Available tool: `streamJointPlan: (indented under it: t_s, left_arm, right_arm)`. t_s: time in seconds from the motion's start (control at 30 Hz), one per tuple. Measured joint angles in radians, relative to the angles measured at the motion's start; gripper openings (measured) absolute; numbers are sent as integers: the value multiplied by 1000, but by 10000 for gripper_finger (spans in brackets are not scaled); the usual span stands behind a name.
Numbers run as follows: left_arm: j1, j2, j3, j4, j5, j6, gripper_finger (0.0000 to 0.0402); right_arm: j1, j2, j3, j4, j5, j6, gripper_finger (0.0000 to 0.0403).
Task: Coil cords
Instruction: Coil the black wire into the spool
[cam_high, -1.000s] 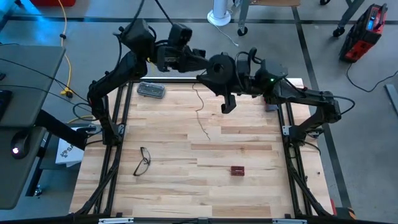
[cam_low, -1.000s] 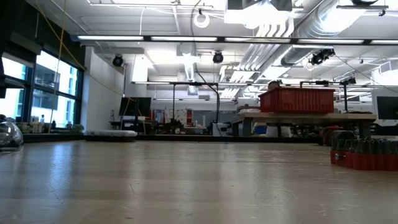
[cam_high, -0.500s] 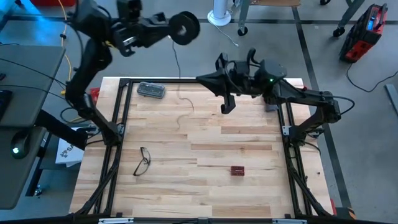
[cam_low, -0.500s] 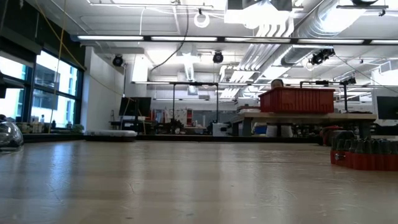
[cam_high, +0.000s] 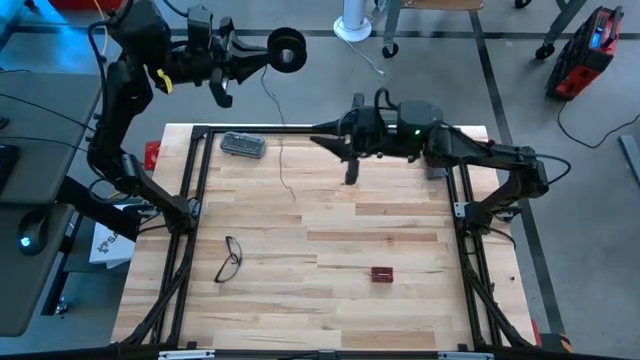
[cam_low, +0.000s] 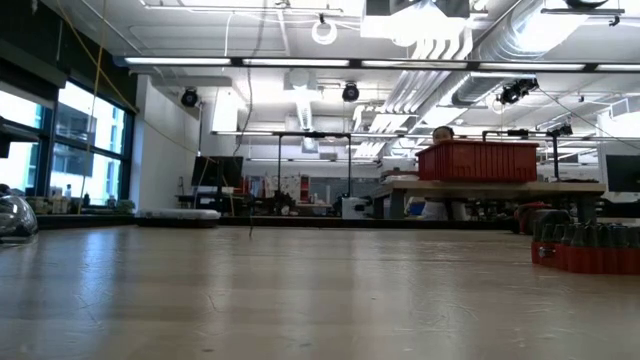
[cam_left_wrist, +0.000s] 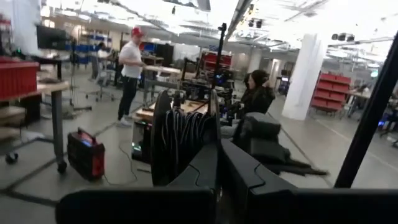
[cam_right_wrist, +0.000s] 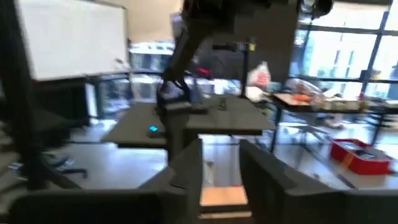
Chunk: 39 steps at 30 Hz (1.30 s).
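The round black reel (cam_high: 287, 50) is up in the air beyond the table's far edge, left of centre, with my left gripper (cam_high: 256, 56) shut on it. In the left wrist view the reel (cam_left_wrist: 180, 146) shows edge-on, dark wire wound on it. The thin wire (cam_high: 279, 130) hangs from the reel, and its free end (cam_high: 291, 194) lies on the wooden table; the low view shows the wire (cam_low: 250, 150) as one upright line. My right gripper (cam_high: 322, 140) stands level over the far edge, to the right of the wire, open (cam_right_wrist: 221, 168), with nothing between its fingers. My left gripper holds the reel by its rim (cam_left_wrist: 213, 149), pinched between the two fingers, which come at it level from the table's left. The reel is lifted clear, standing on edge. The wire hangs slack below it down to the table.
Black-framed eyeglasses (cam_high: 229, 258) lie near the left side, a small red block (cam_high: 381, 273) right of centre, and a clear case (cam_high: 243, 145) at the far left. A black frame (cam_high: 190, 170) borders the table. The thick yellow cable (cam_high: 105, 90) lies off the table to the left.
My left gripper has swung the reel away from my right gripper, toward the table's far left, rolling as it went. The wire has followed, its end dragged across the table toward the left. My right gripper has tipped and sunk slightly.
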<state>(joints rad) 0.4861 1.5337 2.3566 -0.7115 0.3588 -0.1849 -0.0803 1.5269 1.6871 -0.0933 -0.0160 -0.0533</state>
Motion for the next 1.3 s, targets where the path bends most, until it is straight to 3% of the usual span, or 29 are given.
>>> streamJointPlan:
  t_s: [0.2,0.37,0.77,1.3]
  left_arm:
    - [-58,6,0,20,-67,74,0]
    - [-102,6,0,50,-82,64,0]
    - [-154,5,0,150,-110,57,0]
    - [-153,9,0,173,-127,57,0]
  right_arm:
    - [26,61,-1,67,238,-103,182]
    - [4,121,1,133,231,-130,214]
    - [-5,199,0,242,255,-120,201]
    - [-12,208,0,328,214,-1,118]
